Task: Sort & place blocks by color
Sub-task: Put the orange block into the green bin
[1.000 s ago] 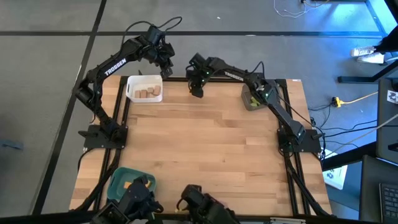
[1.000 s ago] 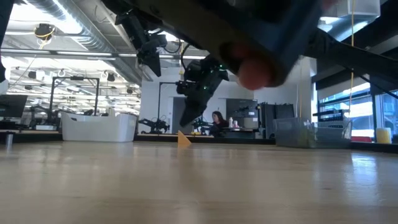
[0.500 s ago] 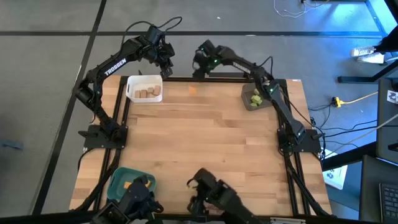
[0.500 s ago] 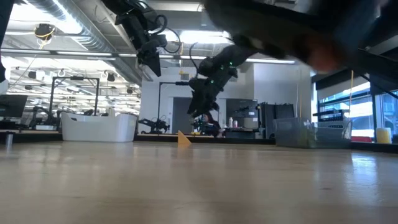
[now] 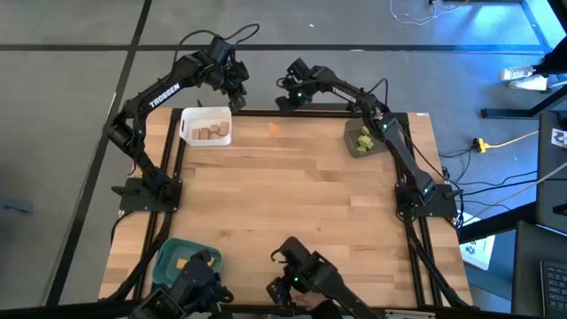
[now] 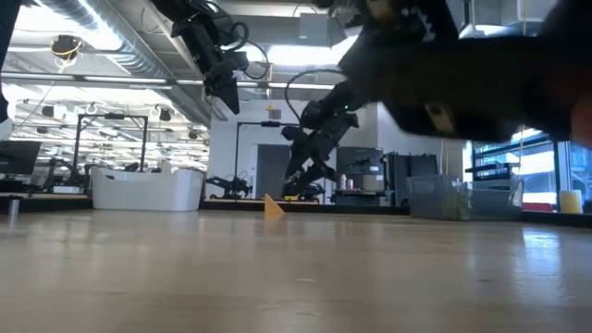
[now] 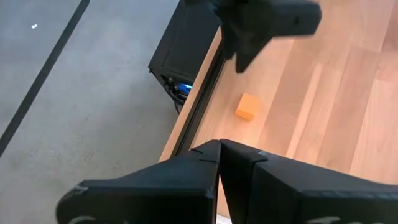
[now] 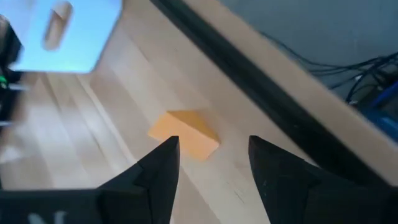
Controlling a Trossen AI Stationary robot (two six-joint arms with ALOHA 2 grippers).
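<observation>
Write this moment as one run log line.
left gripper: shut, empty, above far edge | right gripper: open, over orange block | block: on table, ungrasped

The left end effector (image 5: 236,86) hangs raised beyond the table's far edge, its fingers (image 7: 214,163) pressed together and holding nothing. The right end effector (image 5: 289,91) is just beside it along that same edge, arm stretched far forward, its fingers (image 8: 163,163) spread apart and empty
</observation>
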